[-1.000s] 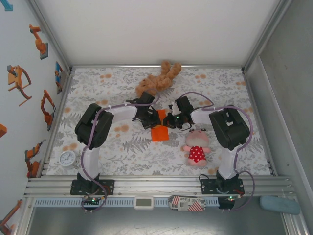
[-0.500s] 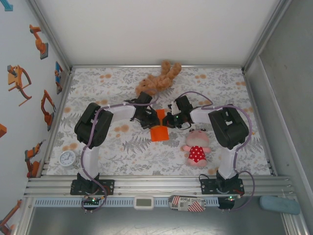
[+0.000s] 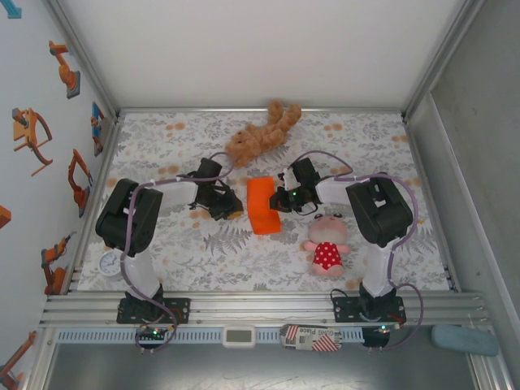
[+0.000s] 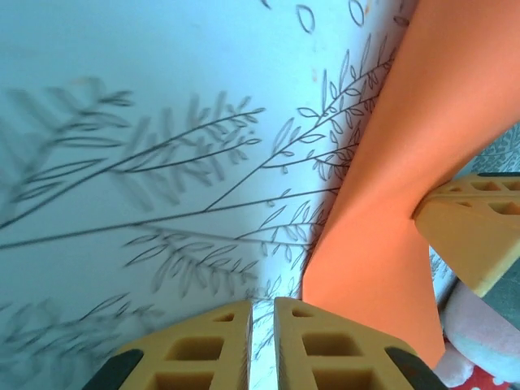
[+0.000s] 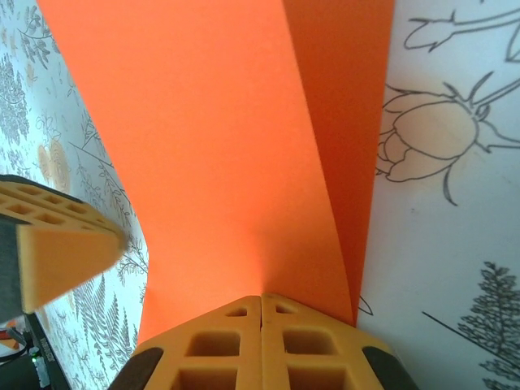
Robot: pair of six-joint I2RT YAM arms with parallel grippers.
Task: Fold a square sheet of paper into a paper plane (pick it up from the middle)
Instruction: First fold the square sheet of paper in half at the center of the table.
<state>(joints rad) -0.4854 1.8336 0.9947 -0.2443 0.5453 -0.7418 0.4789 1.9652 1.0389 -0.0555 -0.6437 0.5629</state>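
Leaf-printed cloth covers the counter [image 3: 162,138], walled in by white panels. Near its middle lies the square sheet of bright orange paper [image 3: 261,207] [image 4: 390,187] [image 5: 219,162], doubled over into an upright rectangle. The right hand [image 3: 279,199] [image 5: 260,305] has its yellow fingers pressed together on the sheet's right edge, pinching it so that a layer curves up off the cloth. The left hand [image 3: 231,208] [image 4: 262,313] sits just left of the sheet with only a thin slit between its fingers, and it grips nothing. A brown plush bear [image 3: 260,134] lies behind the paper. A pink doll in a red dress [image 3: 325,248] lies to the front right of it.
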